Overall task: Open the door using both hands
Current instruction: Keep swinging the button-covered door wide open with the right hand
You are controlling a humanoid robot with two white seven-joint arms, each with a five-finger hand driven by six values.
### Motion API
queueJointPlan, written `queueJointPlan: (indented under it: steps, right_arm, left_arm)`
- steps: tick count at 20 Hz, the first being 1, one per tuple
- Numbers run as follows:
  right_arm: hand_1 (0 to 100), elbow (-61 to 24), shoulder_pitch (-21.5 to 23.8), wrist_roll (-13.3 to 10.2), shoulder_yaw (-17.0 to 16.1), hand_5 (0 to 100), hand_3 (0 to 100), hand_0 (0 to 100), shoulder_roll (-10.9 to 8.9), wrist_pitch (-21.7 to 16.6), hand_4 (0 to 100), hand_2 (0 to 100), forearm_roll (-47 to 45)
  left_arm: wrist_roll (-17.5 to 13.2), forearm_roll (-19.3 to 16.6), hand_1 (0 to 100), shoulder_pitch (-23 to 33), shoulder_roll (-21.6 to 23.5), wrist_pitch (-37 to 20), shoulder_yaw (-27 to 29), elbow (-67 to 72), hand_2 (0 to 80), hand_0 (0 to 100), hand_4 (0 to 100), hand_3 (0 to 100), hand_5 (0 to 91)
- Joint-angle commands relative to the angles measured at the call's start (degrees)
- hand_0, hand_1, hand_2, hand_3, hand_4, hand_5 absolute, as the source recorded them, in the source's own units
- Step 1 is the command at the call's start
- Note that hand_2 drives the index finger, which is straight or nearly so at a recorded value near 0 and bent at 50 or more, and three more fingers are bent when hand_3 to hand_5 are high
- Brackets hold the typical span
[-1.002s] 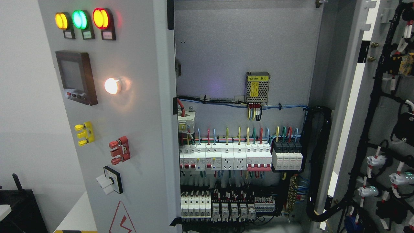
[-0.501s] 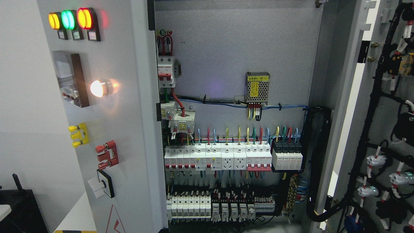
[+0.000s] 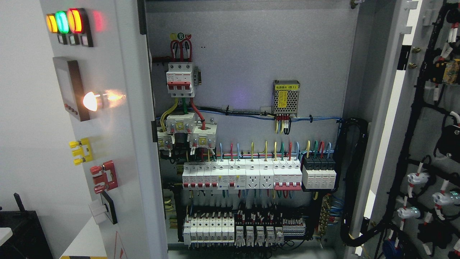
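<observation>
Neither of the robot's hands shows anywhere in the head view, so whether they are released, clenched or grasping cannot be told. Nearest, at the far right, the right door (image 3: 427, 144) stands swung wide open, its inner face toward the camera, hung with black cable bundles (image 3: 413, 118) and white connectors (image 3: 418, 178). At the left, the left door (image 3: 118, 144) is partly open, angled so its grey outer face is seen slantwise; it carries three lit lamps (image 3: 63, 22) in yellow, green and red at the top, a dark-framed display (image 3: 70, 88) below them, a glowing white lamp (image 3: 90, 101), a yellow handle (image 3: 81, 151), a red handle (image 3: 104, 176) and a rotary switch (image 3: 104, 209). Between the two doors the cabinet's inside lies exposed: a grey back panel (image 3: 251, 54), a red-levered breaker (image 3: 180, 79) at the upper left, a small metal power supply (image 3: 286, 96) with a yellow label, a row of white breakers (image 3: 240, 174) with coloured wires above, and a lower row of terminals (image 3: 230, 230). Beyond the left door, a white wall (image 3: 25, 126) and a dark box (image 3: 21, 233) at the lower left
</observation>
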Motion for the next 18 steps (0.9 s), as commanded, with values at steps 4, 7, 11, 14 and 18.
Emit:
queueJointPlan:
  steps: [4, 7, 11, 14, 18]
  right_arm:
    - [0, -0.5, -1.1, -0.2, 2.7, 0, 0, 11, 2.03, 1.9, 0, 0, 0.2]
    - [0, -0.6, -1.2, -0.2, 2.7, 0, 0, 11, 3.26, 2.9, 0, 0, 0.3]
    - [0, -0.6, -1.2, -0.3, 3.0, 0, 0, 11, 4.84, 3.0, 0, 0, 0.8]
    - [0, -0.6, -1.2, -0.3, 3.5, 0, 0, 11, 5.37, 3.0, 0, 0, 0.8]
    - [0, -0.6, -1.2, -0.3, 3.7, 0, 0, 11, 5.9, 3.0, 0, 0, 0.9]
  left_arm:
    - [0.0, 0.0, 0, -0.1, 0.0, 0.0, 0.0, 0.0, 0.0, 0, 3, 0, 0.0]
    - [0.0, 0.0, 0, 0.0, 0.0, 0.0, 0.0, 0.0, 0.0, 0, 3, 0, 0.0]
    - [0.0, 0.0, 0, 0.0, 0.0, 0.0, 0.0, 0.0, 0.0, 0, 3, 0, 0.0]
    - [0.0, 0.0, 0, 0.0, 0.0, 0.0, 0.0, 0.0, 0.0, 0, 3, 0, 0.0]
    - [0.0, 0.0, 0, 0.0, 0.0, 0.0, 0.0, 0.0, 0.0, 0, 3, 0, 0.0]
